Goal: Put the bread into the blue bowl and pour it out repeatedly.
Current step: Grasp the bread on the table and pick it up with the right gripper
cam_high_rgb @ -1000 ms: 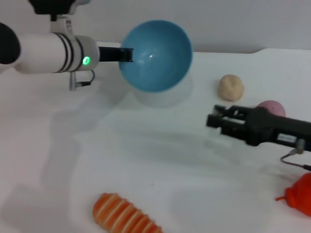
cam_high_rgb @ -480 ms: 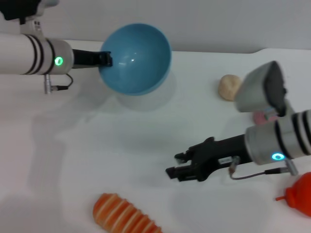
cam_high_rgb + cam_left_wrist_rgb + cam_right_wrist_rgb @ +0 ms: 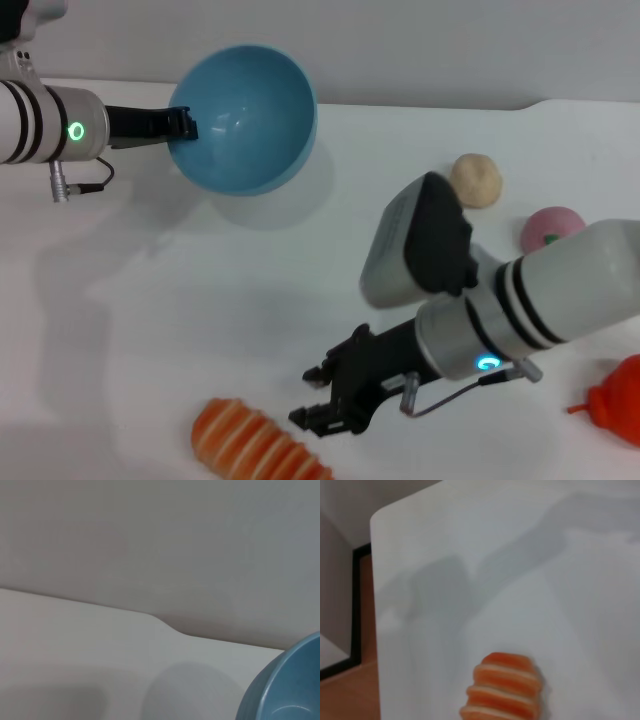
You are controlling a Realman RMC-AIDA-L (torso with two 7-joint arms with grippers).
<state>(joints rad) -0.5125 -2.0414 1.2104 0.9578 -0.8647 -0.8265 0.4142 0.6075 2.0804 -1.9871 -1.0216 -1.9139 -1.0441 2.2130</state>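
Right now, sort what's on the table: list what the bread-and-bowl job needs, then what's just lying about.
Job:
- bread, striped side up, near table edge
- blue bowl, held tilted by the left gripper
- right gripper, open beside the bread

Lying about:
- tan ball
- pink ball
- red-orange toy

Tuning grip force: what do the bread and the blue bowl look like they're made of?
Bread: looks like moulded plastic or foam, matte; orange-and-cream ridges are too even for real food. Which one, I cannot tell.
Blue bowl: likely hard plastic, smooth and glossy, with a small bright highlight inside. The left hand holds its rim; the right hand hangs open by the bread.
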